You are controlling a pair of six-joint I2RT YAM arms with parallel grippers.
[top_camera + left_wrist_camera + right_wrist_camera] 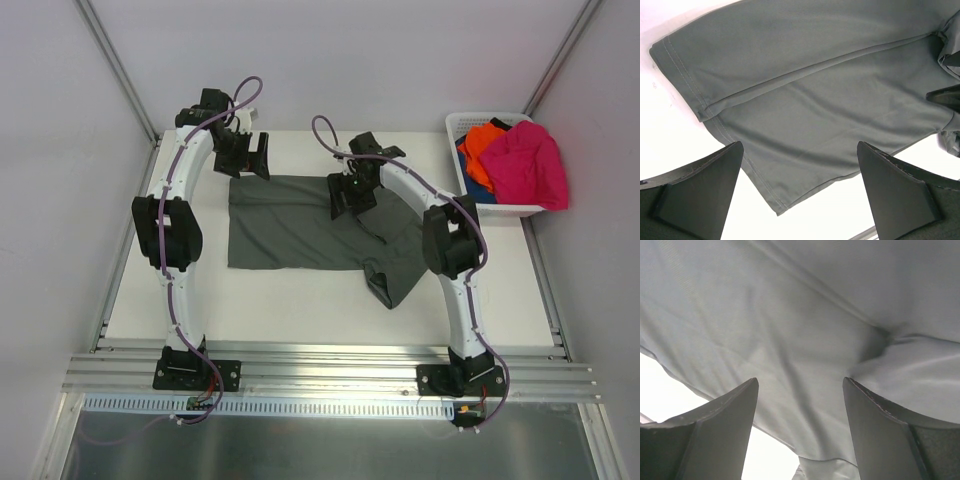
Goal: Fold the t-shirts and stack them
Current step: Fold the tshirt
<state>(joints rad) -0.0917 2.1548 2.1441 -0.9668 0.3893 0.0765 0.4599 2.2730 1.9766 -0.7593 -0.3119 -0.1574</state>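
- The left gripper [799, 145] had its fingers [705, 185] spread wide and released, with nothing between them.
- It hung above the far left corner of the grey shirt [815, 100], where a stitched hem ran along the edge and one layer lay over another along a straight fold.
- The right gripper [799, 380] had its fingers [880, 430] parted too, gripping nothing, close over the same cloth [790, 315], which puckered into a small crease just beyond them.
- From above, the left gripper [255, 155] sat at the shirt's far edge and the right gripper [350, 200] over its upper middle.
- The grey shirt [290, 230], dark grey-green, lay mostly flat in the middle of the table [300, 300]; its left part was a neat rectangle, and its right part was rumpled, with a sleeve trailing toward the near side.
- The right arm [450, 240] crossed over the shirt's right part and hid some of it.
- A white basket [470, 120] stood at the far right corner, well apart from the grey shirt.
- In it lay a pink shirt [525, 165] draped over the right rim, an orange shirt [482, 145] beside it, and a blue shirt [480, 190] underneath.
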